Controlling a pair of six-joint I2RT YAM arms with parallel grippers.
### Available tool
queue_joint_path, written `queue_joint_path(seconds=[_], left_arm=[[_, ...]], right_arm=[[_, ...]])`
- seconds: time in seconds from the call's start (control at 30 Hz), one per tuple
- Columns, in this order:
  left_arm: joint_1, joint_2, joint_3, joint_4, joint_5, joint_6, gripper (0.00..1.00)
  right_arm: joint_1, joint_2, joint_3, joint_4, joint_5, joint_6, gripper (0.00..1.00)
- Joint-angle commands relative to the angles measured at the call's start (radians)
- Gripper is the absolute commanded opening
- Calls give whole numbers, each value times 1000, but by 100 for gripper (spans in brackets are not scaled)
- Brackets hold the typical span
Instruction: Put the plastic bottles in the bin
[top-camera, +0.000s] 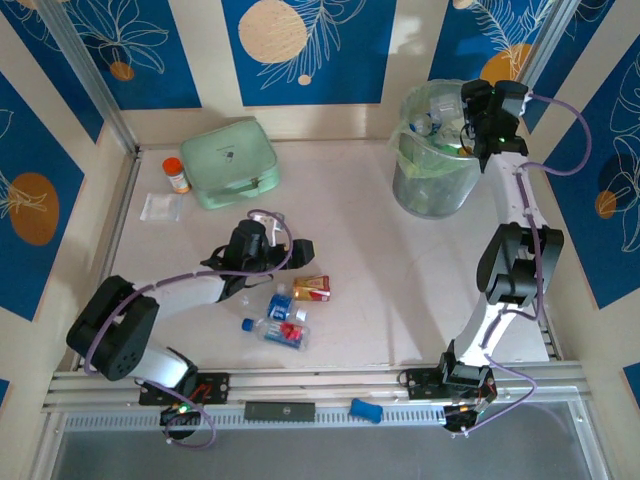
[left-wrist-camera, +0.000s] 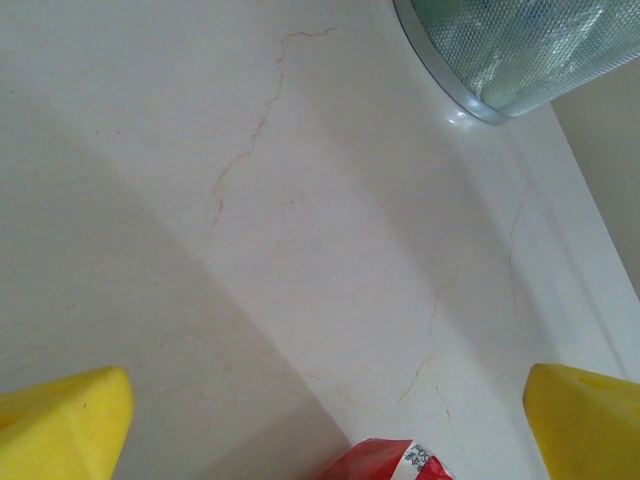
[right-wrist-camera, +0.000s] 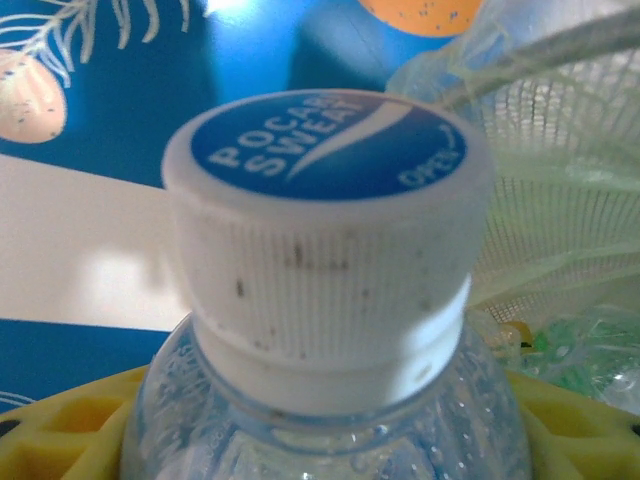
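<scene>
From where I stand, the left arm (top-camera: 150, 300) lies low, folded at the elbow close to its base, with the forearm reaching out to the right and away. The left gripper (top-camera: 288, 250) points forward and down. Its jaws are spread as wide as they go, the yellow fingertips (left-wrist-camera: 65, 425) far apart and gripping nothing.

The right arm (top-camera: 515, 230) stands tall, stretched far out from its base, with the wrist bent over at the top. The right gripper (top-camera: 478, 105) hangs there tilted down. Its yellow fingers (right-wrist-camera: 60, 425) are clamped on the shoulders of a bottle (right-wrist-camera: 320, 250), and the cap pokes out just beyond them.
</scene>
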Motion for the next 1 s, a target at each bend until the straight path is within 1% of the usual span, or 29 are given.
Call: queue_joint_path(seconds=[0.0,0.07,0.2,0.23,0.3,0.4,0.67,0.8,0.97], left_arm=[[-6,-37,-8,-26,-32,30,100],[-7,-44,-12,-30,-40,31,100],[-7,-54,-15,-39,-50,28,100],[-7,-57,-16,-41,-52,28,100],[-7,-63,-17,-47,-60,29,100],[-6,-72,-18,-55,-76,36,100],[9,-115,5,-112,-137,83,100],[22,-149,3,-123,-176,91,100],[51,-199,-26,-120,-226,67,100]], right_arm=[[6,26,60,7,-40,91,50],[6,42,76,-4,-48,106,54],[4,44,81,-9,-65,123,74],[4,39,79,-9,-70,121,79],[4,22,69,-9,-78,116,83],[3,-24,23,17,-79,111,85],[3,-200,-167,136,-72,98,86],[2,-271,-210,137,-130,35,86],[17,-353,-263,93,-219,-96,86]])
